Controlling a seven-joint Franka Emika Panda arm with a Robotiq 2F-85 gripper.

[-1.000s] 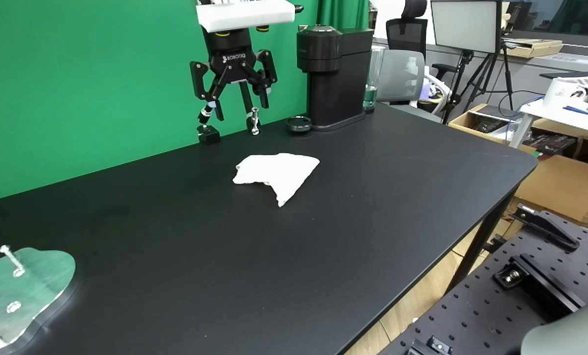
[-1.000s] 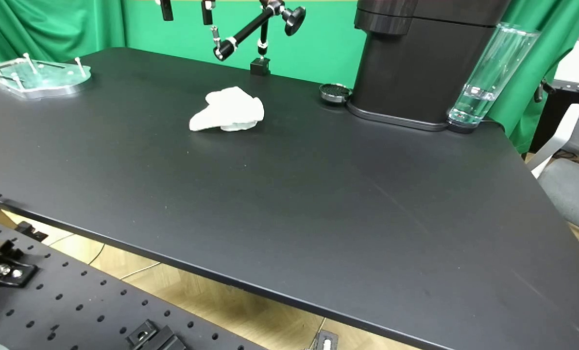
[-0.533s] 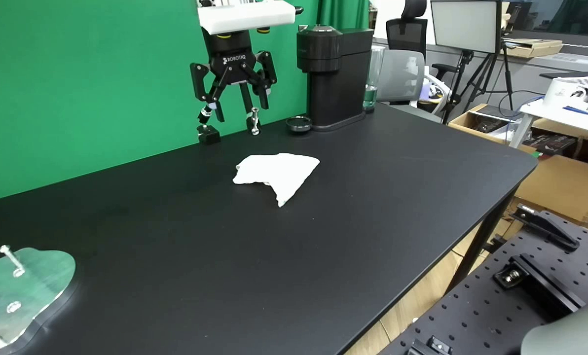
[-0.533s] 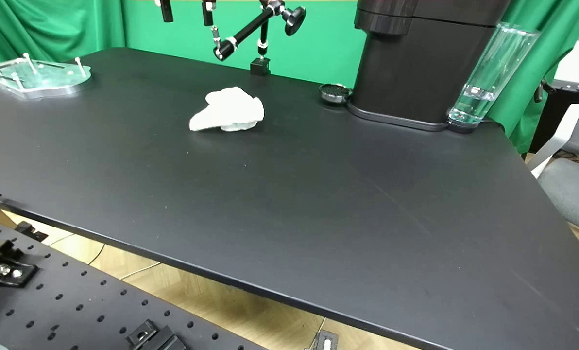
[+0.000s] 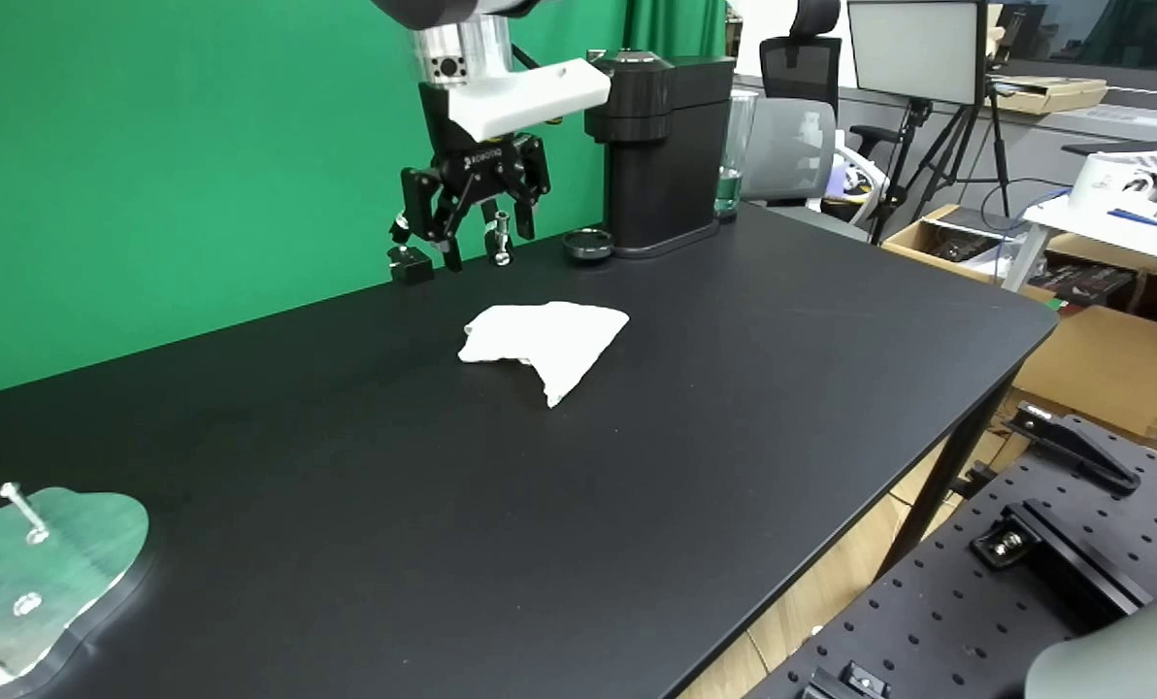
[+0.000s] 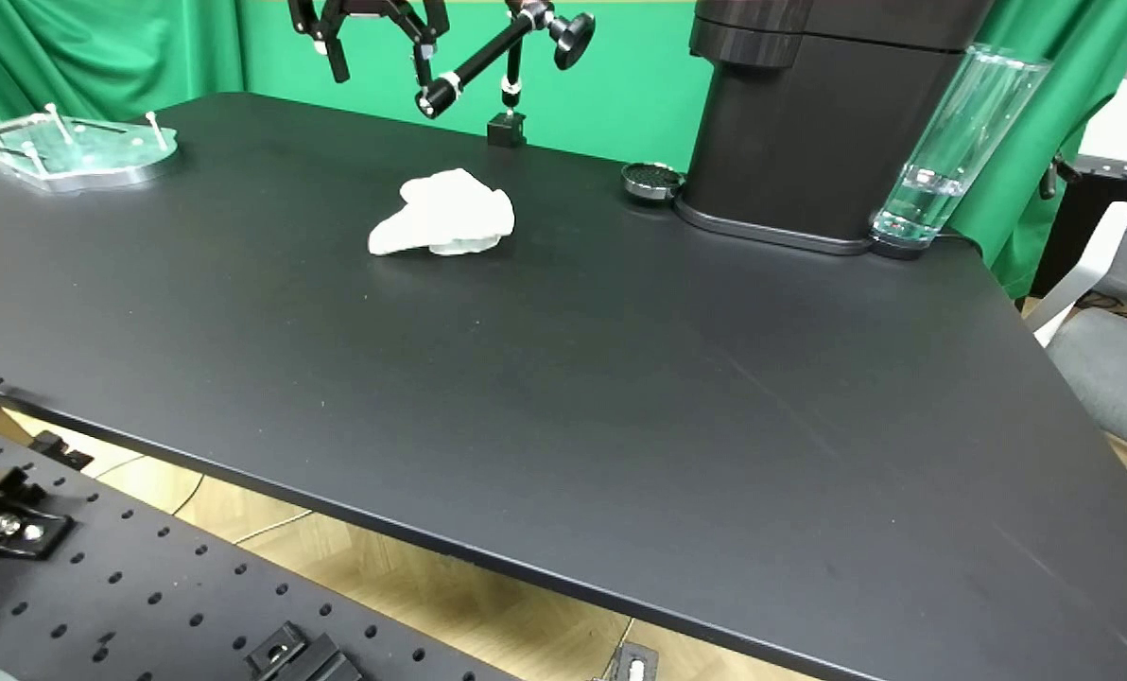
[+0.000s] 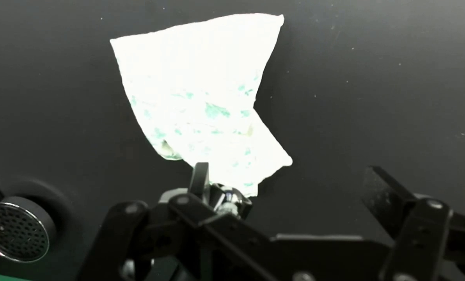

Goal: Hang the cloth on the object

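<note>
A white cloth lies crumpled on the black table in both exterior views (image 5: 549, 340) (image 6: 450, 213). In the wrist view the cloth (image 7: 201, 78) shows green marks and fills the upper middle. A black jointed stand rises at the table's back edge, with its base (image 5: 411, 265) and slanted rod (image 6: 488, 57) visible. My gripper (image 5: 488, 245) is open and empty, above the table behind the cloth and in front of the stand. It also shows at the top in an exterior view (image 6: 382, 71). In the wrist view its fingers (image 7: 289, 177) are wide apart; a metal ball joint (image 7: 229, 197) shows beside the left finger.
A black coffee machine (image 5: 651, 155) with a water tank (image 6: 951, 151) stands at the back, beside a small round metal-rimmed piece (image 5: 588, 245). A green translucent plate with pegs (image 5: 64, 553) lies at the table's far end. A green wall (image 5: 151, 175) stands behind.
My gripper has come lower and its wrist has tilted; in an exterior view it has also shifted slightly right. More of it shows in both exterior views. The cloth has not moved.
</note>
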